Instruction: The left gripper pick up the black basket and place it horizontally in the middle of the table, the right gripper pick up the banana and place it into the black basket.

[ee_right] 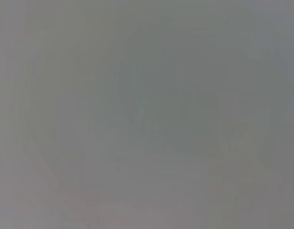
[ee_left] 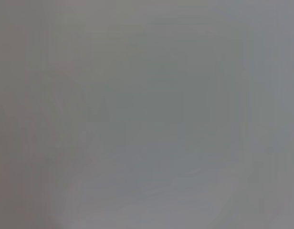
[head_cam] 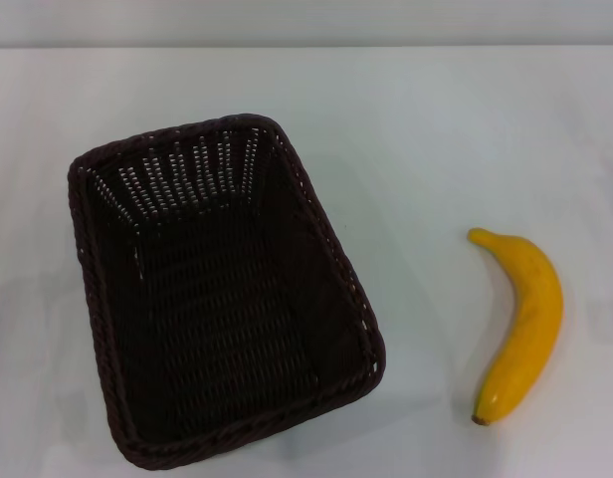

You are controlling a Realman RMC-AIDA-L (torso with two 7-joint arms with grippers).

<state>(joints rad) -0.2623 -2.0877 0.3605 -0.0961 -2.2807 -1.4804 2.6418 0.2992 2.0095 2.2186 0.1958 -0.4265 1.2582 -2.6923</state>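
The black basket (head_cam: 222, 289) is a large dark woven wicker basket. It stands upright and empty on the white table (head_cam: 436, 129), left of centre, with its long side running away from me and slightly turned. The banana (head_cam: 520, 324) is bright yellow with a dark tip. It lies on the table to the right of the basket, well apart from it. Neither gripper shows in the head view. Both wrist views show only a plain grey blur with nothing recognisable.
The table's far edge (head_cam: 306, 46) runs across the top of the head view, with a pale wall behind it. Bare white tabletop lies between the basket and the banana and behind both.
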